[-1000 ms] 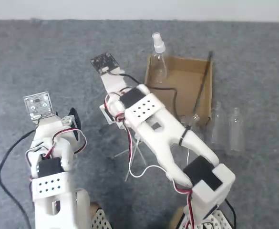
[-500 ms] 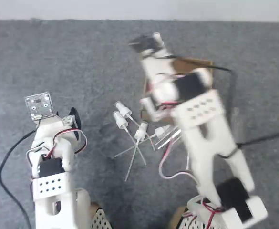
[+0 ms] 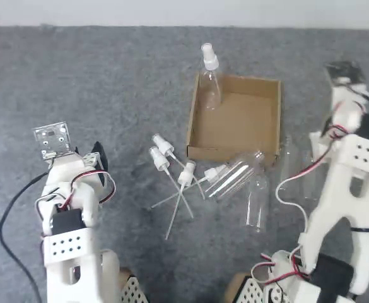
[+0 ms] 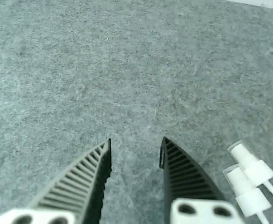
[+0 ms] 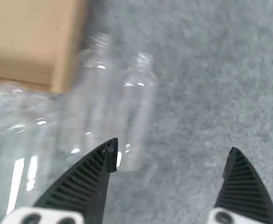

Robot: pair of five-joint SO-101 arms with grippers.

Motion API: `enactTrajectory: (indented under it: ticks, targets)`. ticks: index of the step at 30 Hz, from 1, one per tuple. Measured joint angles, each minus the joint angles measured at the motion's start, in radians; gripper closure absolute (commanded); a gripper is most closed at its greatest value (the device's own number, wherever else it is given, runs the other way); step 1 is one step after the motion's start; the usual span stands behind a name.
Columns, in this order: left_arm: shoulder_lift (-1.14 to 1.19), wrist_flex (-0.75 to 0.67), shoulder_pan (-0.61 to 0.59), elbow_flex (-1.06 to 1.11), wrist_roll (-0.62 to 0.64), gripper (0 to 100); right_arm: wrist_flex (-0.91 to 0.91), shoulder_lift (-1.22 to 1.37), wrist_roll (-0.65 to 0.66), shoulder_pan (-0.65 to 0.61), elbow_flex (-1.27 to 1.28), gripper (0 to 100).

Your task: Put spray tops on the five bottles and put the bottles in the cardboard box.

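Observation:
The cardboard box [image 3: 233,153] lies open mid-table, and one capped bottle [image 3: 210,79] stands in its far left corner. In front of the box lie two clear uncapped bottles [image 3: 257,201]. Four loose spray tops [image 3: 161,156] with long tubes lie left of them. Two uncapped bottles [image 3: 289,165] lie right of the box. My right gripper [image 5: 173,147] hangs wide open above those lying bottles [image 5: 138,105], holding nothing. Over bare carpet to the left, my left gripper [image 4: 136,142] is open, with two spray tops [image 4: 248,172] beside it.
Grey carpet covers the whole table. The right arm [image 3: 354,158] stands along the right edge, its cables trailing near the lying bottles. The left arm [image 3: 67,202] is at the front left. A corner of the box [image 5: 31,42] is close to the right gripper.
The right arm has swung from left of the box, over it, to the table's right side, uncovering the lying bottles and spray tops. The left arm has not moved.

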Motion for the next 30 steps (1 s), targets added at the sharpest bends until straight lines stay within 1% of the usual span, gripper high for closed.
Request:
enactTrajectory:
  ticks: [4, 7, 12, 17, 22, 30]
  targets:
    - [0.002, 0.000, 0.000, 0.006, 0.000, 84, -0.138, 0.021, 0.023, 0.054, 0.150, 68.7]
    - [0.002, 0.000, 0.000, 0.006, 0.000, 84, -0.229, 0.072, 0.026, 0.055, 0.239, 68.7]
    - [0.002, 0.000, 0.000, 0.006, 0.000, 84, -0.351, 0.157, 0.026, 0.060, 0.311, 68.8]
    - [0.002, 0.000, 0.000, 0.006, 0.000, 84, -0.416, 0.203, 0.028, 0.060, 0.311, 69.2]
    - [0.002, 0.000, 0.000, 0.006, 0.000, 84, -0.463, 0.255, 0.028, 0.061, 0.296, 73.9]
    - [0.002, 0.000, 0.000, 0.006, 0.000, 84, -0.509, 0.313, 0.028, 0.057, 0.296, 73.8]
